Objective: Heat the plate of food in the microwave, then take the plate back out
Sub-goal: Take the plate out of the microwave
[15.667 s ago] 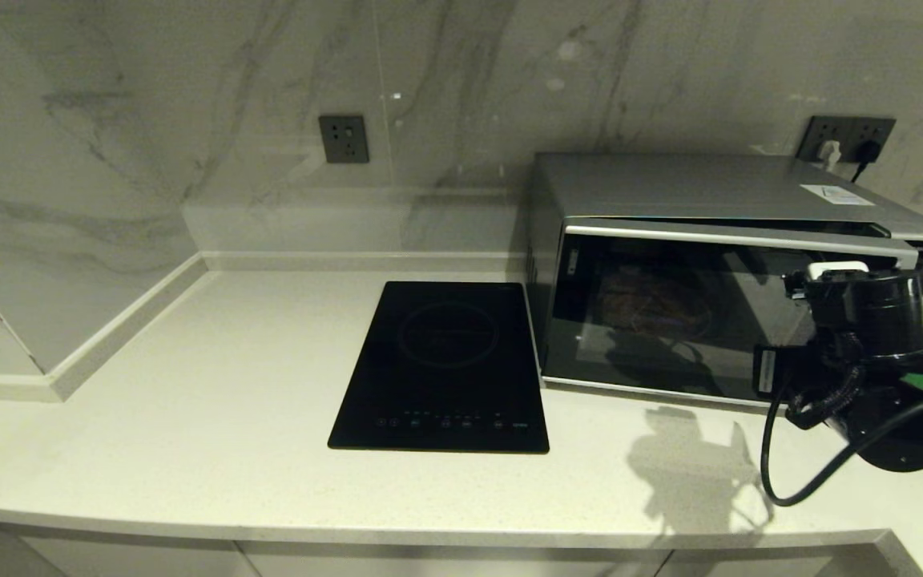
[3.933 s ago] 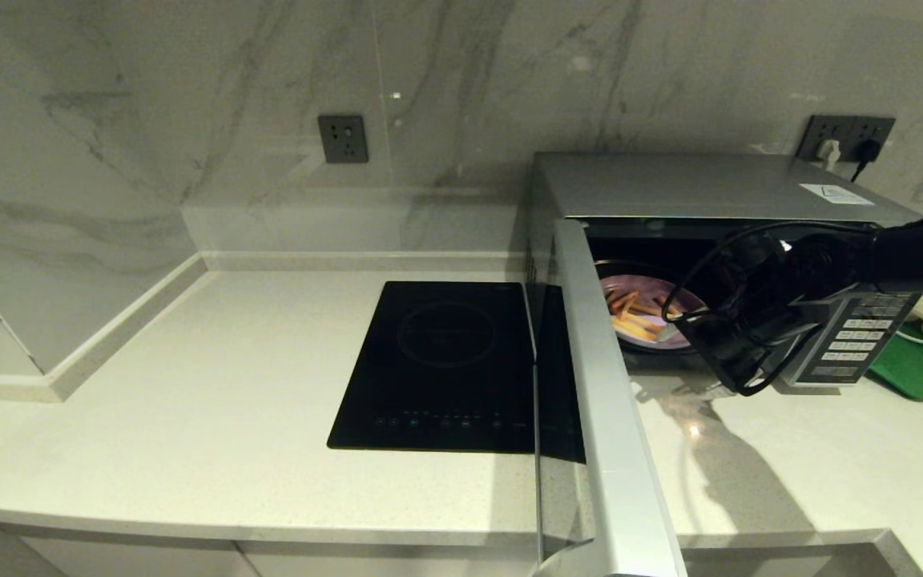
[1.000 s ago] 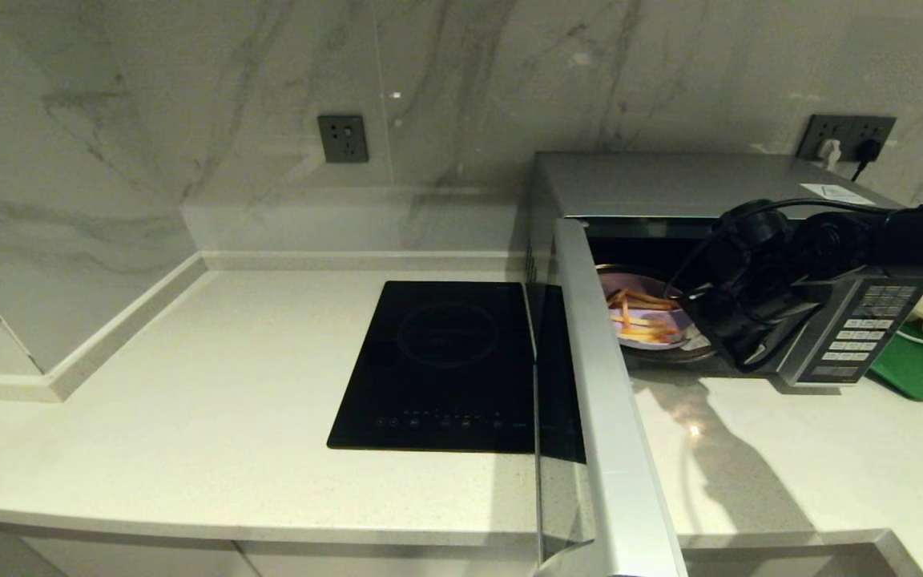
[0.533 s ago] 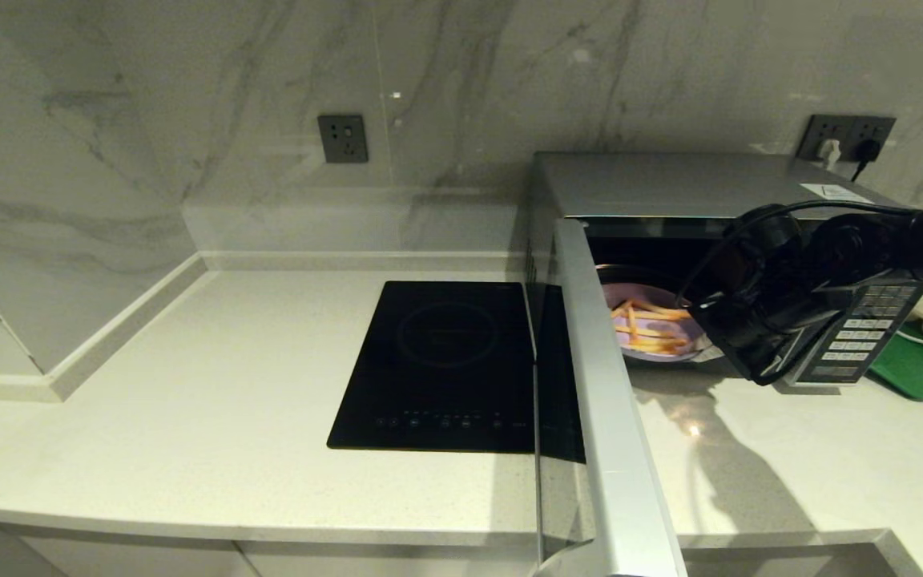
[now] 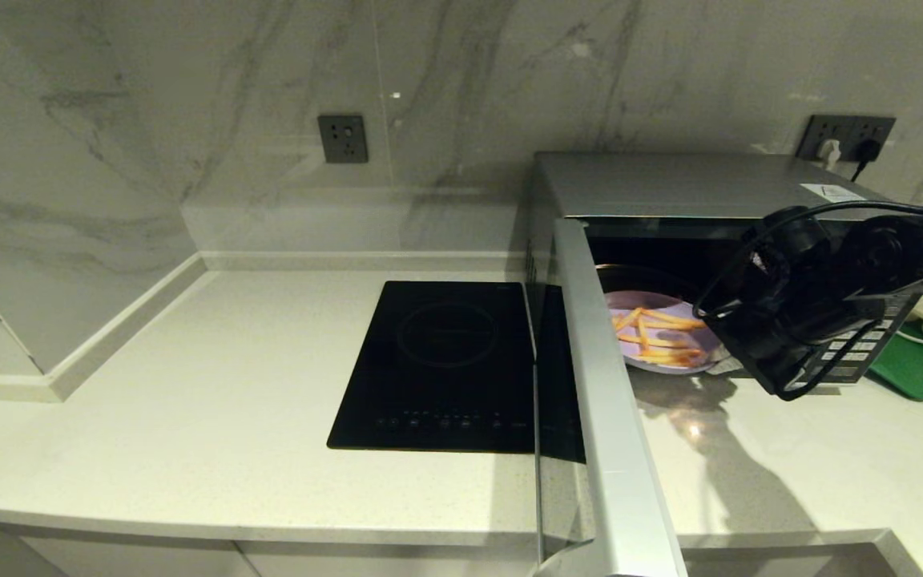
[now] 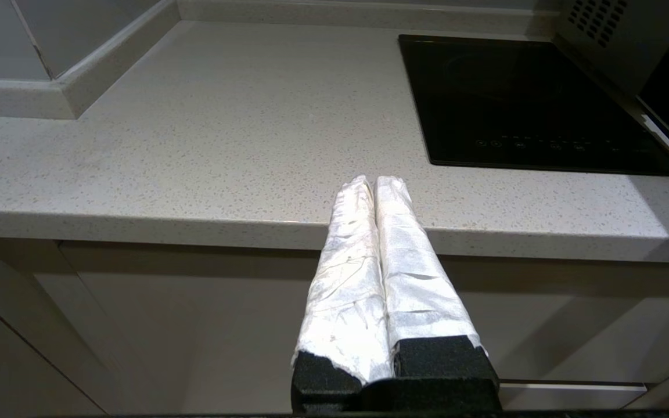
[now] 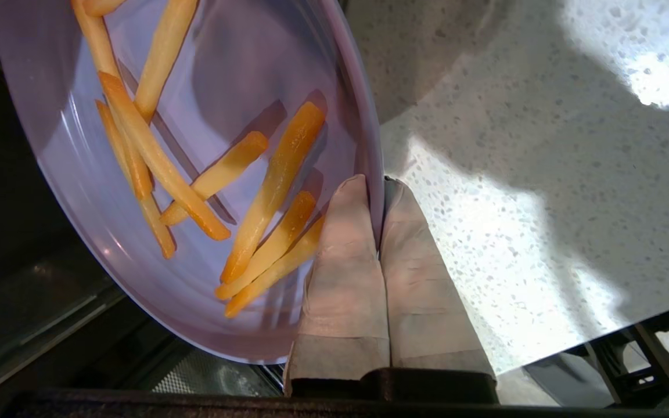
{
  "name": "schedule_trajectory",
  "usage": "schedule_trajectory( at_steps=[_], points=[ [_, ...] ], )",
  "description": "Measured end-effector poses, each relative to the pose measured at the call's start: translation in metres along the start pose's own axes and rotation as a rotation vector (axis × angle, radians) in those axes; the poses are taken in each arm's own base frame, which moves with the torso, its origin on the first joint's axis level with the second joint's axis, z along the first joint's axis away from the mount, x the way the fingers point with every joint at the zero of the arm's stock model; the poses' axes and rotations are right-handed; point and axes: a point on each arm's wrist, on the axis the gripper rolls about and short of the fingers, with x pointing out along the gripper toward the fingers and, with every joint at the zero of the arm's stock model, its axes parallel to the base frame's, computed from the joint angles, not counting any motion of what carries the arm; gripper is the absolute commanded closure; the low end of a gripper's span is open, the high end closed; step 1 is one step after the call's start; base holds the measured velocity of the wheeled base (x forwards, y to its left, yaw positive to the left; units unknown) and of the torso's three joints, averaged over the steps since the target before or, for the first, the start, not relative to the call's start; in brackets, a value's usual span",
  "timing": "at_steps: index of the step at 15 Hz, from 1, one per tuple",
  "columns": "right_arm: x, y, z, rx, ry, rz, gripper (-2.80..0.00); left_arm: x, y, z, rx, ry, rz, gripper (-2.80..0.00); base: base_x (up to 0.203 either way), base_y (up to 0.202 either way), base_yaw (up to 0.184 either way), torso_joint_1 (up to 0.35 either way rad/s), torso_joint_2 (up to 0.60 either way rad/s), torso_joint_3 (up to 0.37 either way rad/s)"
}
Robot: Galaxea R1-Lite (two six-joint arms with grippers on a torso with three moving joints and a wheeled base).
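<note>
Against a marble-look wall, on a pale speckled countertop [image 5: 189, 401], the right gripper [image 7: 376, 188] pinches the plate of fries [image 7: 207, 145] at the open microwave's [image 5: 694, 188] mouth.

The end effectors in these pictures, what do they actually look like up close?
Each end effector has two long fingers wrapped in pale tape, on black bases: the left end effector and the right end effector look alike. The right arm behind it is black and bulky, with a black cable looping around it.

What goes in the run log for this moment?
right pincer: shut on plate of food rim | plate at open microwave mouth | left pincer: shut, parked
</note>
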Motion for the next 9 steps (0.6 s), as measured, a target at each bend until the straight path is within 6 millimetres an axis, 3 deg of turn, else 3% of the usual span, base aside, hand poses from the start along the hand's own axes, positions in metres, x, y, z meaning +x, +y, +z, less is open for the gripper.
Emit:
schedule_trajectory(
  at_steps=[9],
  points=[
    [-0.036, -0.031, -0.01, -0.018, -0.013, 0.011, 0.0, 0.0, 0.0, 0.0, 0.0, 0.0, 0.0, 0.0, 0.0, 0.0, 0.0, 0.0, 0.0, 0.0]
  ],
)
